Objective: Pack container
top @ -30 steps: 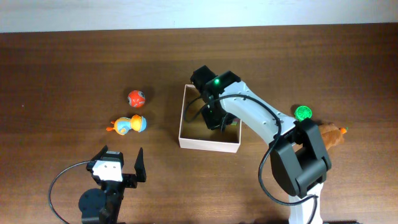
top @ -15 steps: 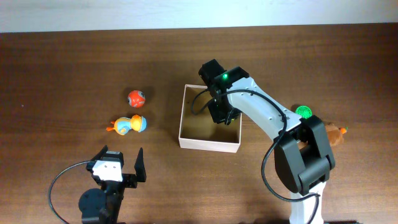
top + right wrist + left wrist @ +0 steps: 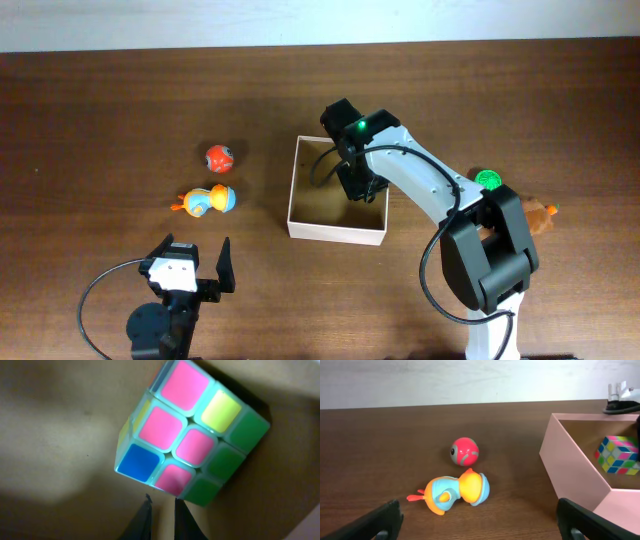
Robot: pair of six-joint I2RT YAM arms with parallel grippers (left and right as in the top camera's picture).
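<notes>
**Box on a dark wooden table, cube inside**

The table (image 3: 100, 120) is dark brown wood with a plain grain, and a pale wall (image 3: 470, 380) runs along its far edge. The container (image 3: 335, 231) sits near the middle of the table, its tan floor showing. A multicoloured puzzle cube (image 3: 185, 435) lies inside it by the right wall.

The right end effector (image 3: 161, 510) reaches into the container, its fingers pressed together on nothing, tips just beside the cube. The left end effector (image 3: 195, 243) hangs spread wide over the near edge, empty.

A red ball (image 3: 220, 157) and a toy duck (image 3: 205, 201) lie left of the container, apart from it. A green round thing (image 3: 487, 181) and a brown toy (image 3: 535, 215) lie to its right.
</notes>
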